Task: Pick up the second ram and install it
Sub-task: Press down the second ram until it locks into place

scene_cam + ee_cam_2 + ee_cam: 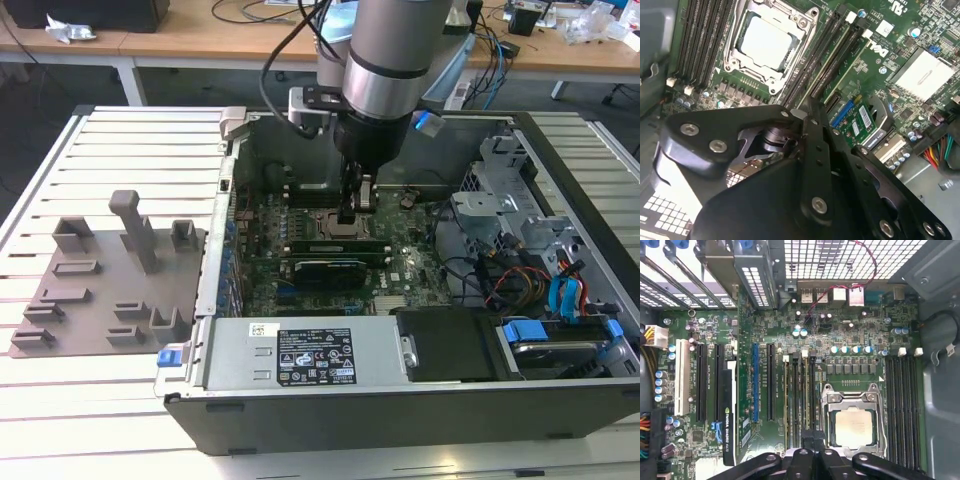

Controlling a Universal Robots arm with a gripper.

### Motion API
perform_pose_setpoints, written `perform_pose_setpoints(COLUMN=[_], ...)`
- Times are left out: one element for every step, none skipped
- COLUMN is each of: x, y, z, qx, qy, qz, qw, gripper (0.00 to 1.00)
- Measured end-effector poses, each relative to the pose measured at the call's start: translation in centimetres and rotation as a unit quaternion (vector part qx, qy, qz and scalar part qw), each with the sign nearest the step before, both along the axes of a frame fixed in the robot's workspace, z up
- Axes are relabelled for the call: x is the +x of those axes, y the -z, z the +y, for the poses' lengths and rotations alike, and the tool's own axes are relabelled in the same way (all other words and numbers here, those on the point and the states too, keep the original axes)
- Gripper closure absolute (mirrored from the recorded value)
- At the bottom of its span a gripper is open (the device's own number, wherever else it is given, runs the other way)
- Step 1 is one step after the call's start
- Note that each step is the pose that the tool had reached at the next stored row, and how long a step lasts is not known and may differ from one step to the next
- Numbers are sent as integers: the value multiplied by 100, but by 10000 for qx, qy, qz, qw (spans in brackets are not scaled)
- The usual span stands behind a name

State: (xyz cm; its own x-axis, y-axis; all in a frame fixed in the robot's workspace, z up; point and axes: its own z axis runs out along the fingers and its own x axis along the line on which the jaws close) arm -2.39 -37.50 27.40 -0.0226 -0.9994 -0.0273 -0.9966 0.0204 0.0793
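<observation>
My gripper (352,212) reaches down into the open computer case, over the memory slots beside the CPU socket (325,222). In both wrist views its black fingers (812,150) stand close together. The second ram (837,65) is a thin green stick on edge. It lies along the slot next to the socket (767,42) and runs in under my fingertips. My gripper (807,102) looks shut on nothing. From above, my gripper (813,440) sits in line with that slot (812,400), just beside the socket (852,427). How deep the stick sits is hidden.
A black graphics card (729,410) stands in a slot beside the memory slots. More black memory slots (902,400) lie on the socket's other side. The power supply (300,355), drive cage (510,200) and cables (560,290) crowd the case. A grey fixture tray (110,280) lies outside.
</observation>
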Motion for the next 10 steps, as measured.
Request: perform_pose_setpoints(x=[0, 10, 130, 241, 321, 392, 463, 477, 483, 487], y=[0, 7, 44, 85, 119, 153, 198, 218, 239, 285], z=[0, 0, 0, 0, 0, 0, 0, 0, 0, 0], qx=[0, 0, 0, 0, -1, 0, 0, 0, 1, 0], qy=[0, 0, 1, 1, 0, -1, 0, 0, -1, 1], qz=[0, 1, 31, 40, 42, 42, 43, 43, 42, 43], qw=[10000, 10000, 10000, 10000, 10000, 10000, 10000, 10000, 10000, 10000], gripper=[90, 90, 90, 90, 90, 90, 90, 90, 90, 90])
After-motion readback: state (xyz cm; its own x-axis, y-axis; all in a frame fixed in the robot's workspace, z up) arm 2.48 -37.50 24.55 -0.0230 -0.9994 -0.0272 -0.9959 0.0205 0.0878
